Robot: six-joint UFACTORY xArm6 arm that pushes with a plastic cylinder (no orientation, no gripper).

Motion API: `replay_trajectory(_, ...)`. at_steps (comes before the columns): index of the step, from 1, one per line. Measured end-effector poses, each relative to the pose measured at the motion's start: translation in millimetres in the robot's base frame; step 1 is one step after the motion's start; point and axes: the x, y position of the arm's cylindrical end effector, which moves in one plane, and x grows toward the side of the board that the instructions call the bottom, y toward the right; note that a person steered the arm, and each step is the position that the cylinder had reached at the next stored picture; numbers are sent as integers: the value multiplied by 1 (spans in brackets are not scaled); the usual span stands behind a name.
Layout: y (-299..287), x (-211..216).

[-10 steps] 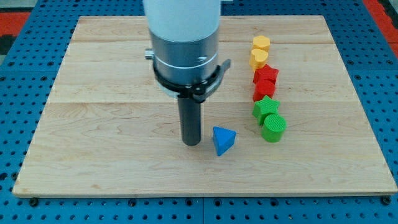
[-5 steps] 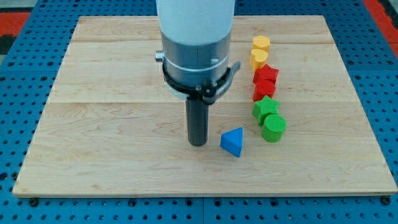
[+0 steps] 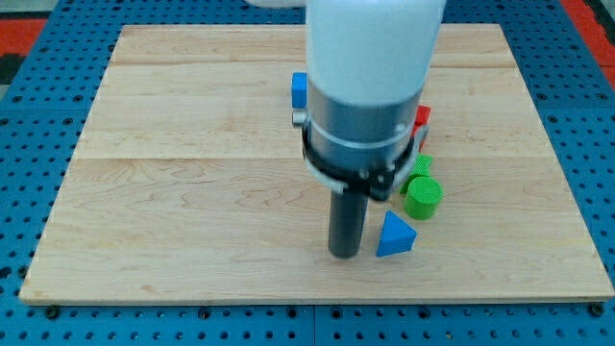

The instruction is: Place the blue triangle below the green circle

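The blue triangle (image 3: pixel 395 235) lies on the wooden board (image 3: pixel 173 192), just below and a little left of the green circle (image 3: pixel 423 196). My tip (image 3: pixel 345 254) rests on the board right beside the triangle's left side, touching it or nearly so. The arm's body hides most of the block column above the green circle.
A green star (image 3: pixel 421 165) sits just above the green circle, and a red block (image 3: pixel 421 116) peeks out right of the arm. A blue block (image 3: pixel 300 90) shows at the arm's left edge. The yellow blocks are hidden behind the arm.
My tip has moved right and slightly down, pushing the blue triangle right and down to just under the green circle. The arm now covers the yellow and most red blocks.
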Motion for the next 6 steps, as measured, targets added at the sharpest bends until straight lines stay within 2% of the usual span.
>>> replay_trajectory(3, 59, -24)
replay_trajectory(6, 52, -16)
